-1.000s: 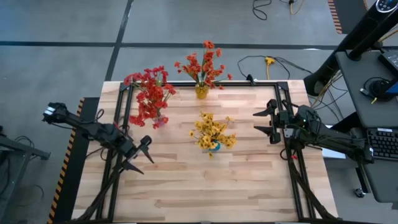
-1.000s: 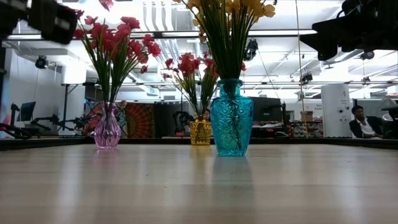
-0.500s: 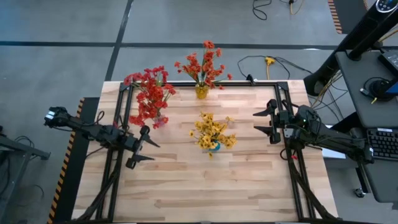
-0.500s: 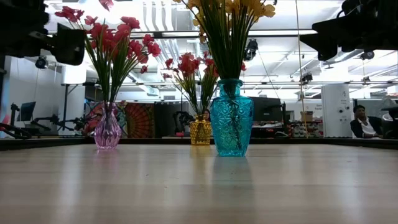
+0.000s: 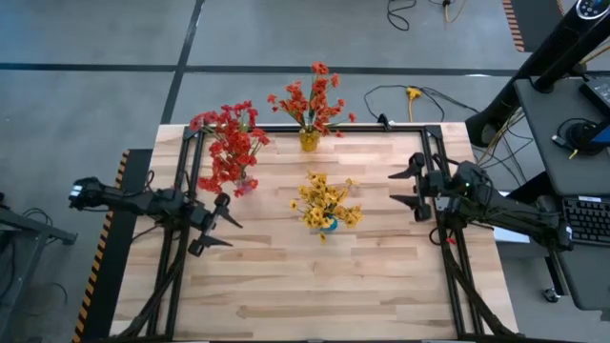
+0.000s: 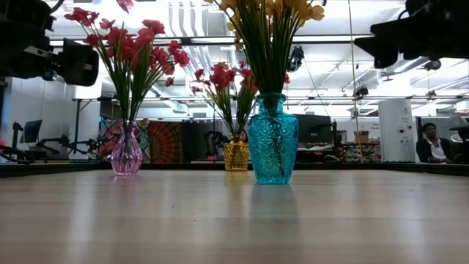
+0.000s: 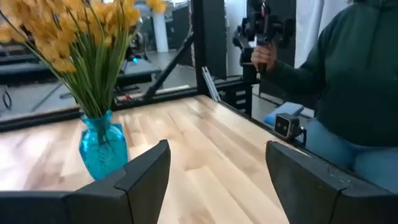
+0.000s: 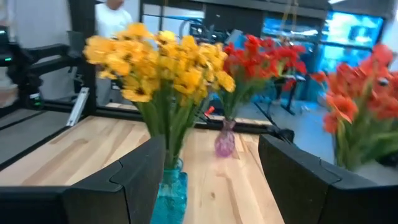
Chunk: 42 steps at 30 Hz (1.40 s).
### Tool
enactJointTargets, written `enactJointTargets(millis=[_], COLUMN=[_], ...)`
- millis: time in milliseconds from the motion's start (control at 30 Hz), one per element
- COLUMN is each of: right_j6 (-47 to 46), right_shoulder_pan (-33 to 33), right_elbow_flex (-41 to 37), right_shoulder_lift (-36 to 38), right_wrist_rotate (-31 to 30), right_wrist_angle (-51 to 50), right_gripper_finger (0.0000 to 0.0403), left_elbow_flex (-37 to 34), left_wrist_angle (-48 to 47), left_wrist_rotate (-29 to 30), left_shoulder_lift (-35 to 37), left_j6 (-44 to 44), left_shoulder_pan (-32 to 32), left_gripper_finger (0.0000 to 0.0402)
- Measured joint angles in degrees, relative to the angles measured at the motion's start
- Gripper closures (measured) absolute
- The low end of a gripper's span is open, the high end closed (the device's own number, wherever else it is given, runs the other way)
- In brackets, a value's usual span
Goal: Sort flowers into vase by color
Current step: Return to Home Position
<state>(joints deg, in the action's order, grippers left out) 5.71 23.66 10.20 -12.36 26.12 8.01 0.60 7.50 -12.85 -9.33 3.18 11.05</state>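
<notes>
From above, I read the sorting as finished. The red flowers [image 5: 229,148] stand in a pink vase [image 5: 245,188] near the worktop's [image 5: 315,286] far left corner. The orange-red flowers [image 5: 310,100] are in a yellow vase [image 5: 309,142] at the middle of the far edge, and the yellow flowers [image 5: 326,200] are in a blue vase [image 5: 328,226] at the centre. I see no loose sprig on the boards. My left end effector [image 5: 232,233] hangs by the left edge and the right end effector [image 5: 392,188] by the right edge, both wide and empty.

At worktop level, all three vases stand upright, one colour to each.

The left wrist camera shows wide fingers [image 7: 146,171] facing the blue vase, with a person [image 7: 348,93] beyond the worktop's edge.

The right wrist camera shows an equally wide gap, with all three bunches ahead. I judge that only parking both arms is left.
</notes>
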Motion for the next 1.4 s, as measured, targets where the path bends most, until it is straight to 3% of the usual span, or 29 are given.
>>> enactJointTargets(millis=[133, 367, 567, 767, 933, 1233, 1400], right_j6=[1.63, 1.32, 4.36, 7.76, 11.05, -9.38, -14.89], right_shoulder_pan=[-0.01, 0.0, 0.0, 0.0, 0.0, 0.0, 0.0], right_elbow_flex=[-0.27, -0.31, -1.31, -4.38, -5.76, -6.08, -6.08], right_shoulder_lift=[2.54, 12.34, 11.15, 11.02, 11.17, 10.3, 10.32], right_wrist_rotate=[2.82, 2.45, 2.31, -4.48, -5.17, -5.17, -5.17], right_wrist_angle=[0.23, -2.72, -5.12, -5.31, -4.23, -4.78, -4.77], right_gripper_finger=[0.0152, 0.0152, 0.0152, 0.0152, 0.0152, 0.0152, 0.0152], left_elbow_flex=[0.0, -0.02, -0.02, 0.34, 0.5, 0.55, 0.55], left_wrist_angle=[-0.76, -2.59, -2.54, -2.45, -2.44, -2.44, -2.44], left_wrist_rotate=[0.31, 3.94, 4.18, 4.81, 4.81, 4.81, 4.81], left_shoulder_lift=[0.82, 0.99, -0.45, -1.98, -2.62, -3.63, -4.18], left_j6=[2.28, 2.98, 2.16, 2.12, 2.1, 2.1, 2.1], left_shoulder_pan=[0.0, -0.07, 0.0, 0.0, 0.0, 0.0, 0.0], left_gripper_finger=[0.0155, 0.0155, 0.0155, 0.0155, 0.0155, 0.0155, 0.0155])
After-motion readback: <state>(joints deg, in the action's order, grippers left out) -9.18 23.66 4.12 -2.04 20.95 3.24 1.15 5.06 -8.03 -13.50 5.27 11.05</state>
